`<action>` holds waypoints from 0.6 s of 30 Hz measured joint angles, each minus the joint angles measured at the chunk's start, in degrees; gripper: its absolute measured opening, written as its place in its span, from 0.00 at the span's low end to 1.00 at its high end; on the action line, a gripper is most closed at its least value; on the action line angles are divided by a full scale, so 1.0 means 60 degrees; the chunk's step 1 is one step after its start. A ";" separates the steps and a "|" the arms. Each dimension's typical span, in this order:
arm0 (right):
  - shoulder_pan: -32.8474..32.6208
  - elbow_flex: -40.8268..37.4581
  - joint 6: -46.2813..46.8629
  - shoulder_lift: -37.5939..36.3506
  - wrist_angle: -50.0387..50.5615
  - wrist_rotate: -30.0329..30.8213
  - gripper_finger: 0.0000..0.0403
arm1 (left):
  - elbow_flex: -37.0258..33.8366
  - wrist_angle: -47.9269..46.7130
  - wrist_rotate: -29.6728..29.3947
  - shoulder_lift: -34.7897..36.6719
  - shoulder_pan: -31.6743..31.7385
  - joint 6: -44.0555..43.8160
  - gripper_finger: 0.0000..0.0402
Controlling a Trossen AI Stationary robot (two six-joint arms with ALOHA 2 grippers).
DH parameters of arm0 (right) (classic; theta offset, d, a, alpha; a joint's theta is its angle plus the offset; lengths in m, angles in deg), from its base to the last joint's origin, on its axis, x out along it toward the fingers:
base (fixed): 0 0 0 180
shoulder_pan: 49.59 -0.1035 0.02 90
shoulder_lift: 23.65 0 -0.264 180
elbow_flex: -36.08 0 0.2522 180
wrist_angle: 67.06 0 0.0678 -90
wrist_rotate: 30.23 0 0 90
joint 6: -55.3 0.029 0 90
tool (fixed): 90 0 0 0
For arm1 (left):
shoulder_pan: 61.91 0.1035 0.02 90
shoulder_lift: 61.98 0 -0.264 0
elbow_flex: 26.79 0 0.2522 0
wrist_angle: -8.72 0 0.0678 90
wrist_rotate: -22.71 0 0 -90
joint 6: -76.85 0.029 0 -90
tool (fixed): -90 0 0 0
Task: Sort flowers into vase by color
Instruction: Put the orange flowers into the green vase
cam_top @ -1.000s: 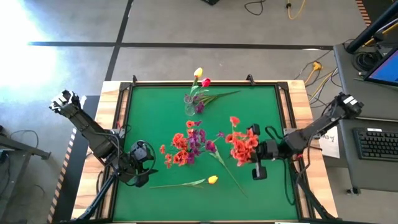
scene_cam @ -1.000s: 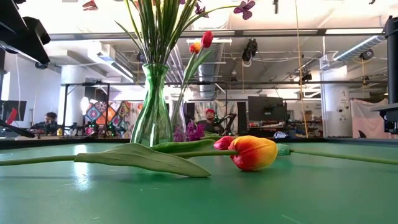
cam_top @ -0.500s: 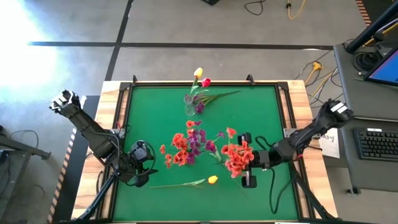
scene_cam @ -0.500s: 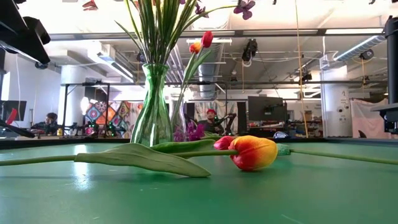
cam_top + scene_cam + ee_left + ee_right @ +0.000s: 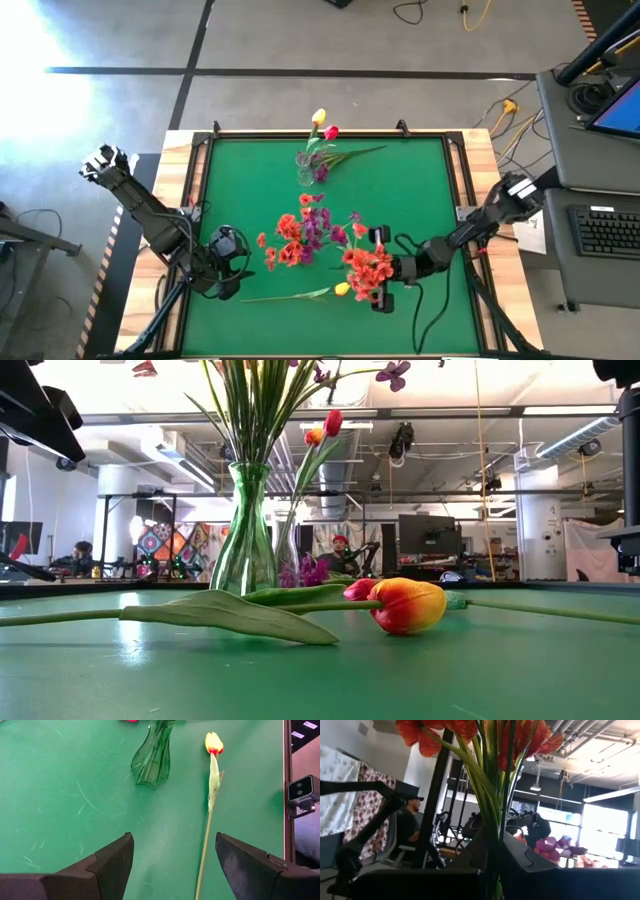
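My right gripper is clamped on the orange-red spray, near the table's front edge. My left gripper waits open. The vase stands far back. The stems could slip or brush the yellow tulip just beside.

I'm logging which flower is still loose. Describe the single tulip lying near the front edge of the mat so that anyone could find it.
On the green mat, look along the near edge, between the left hand and the right hand. The yellow tulip lies flat there, stem pointing toward the left hand. Unlike the orange-red spray held in the right hand beside it, it is a single bloom, and nothing grips it.
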 joint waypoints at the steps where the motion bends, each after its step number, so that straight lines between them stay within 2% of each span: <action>1: 0.0000 0.0135 -0.0146 0.0141 -0.0027 -0.0001 0.04 | 0.0000 0.0003 -0.0002 0.0000 0.0000 0.0000 0.67; 10: 0.0201 0.0944 -0.0688 0.0983 -0.0259 0.0012 0.04 | 0.0000 0.0007 -0.0004 0.0000 0.0000 0.0000 0.67; 18: 0.0647 0.1037 -0.0601 0.1090 -0.0314 0.0012 0.04 | 0.0000 0.0035 -0.0004 0.0000 -0.0001 0.0000 0.67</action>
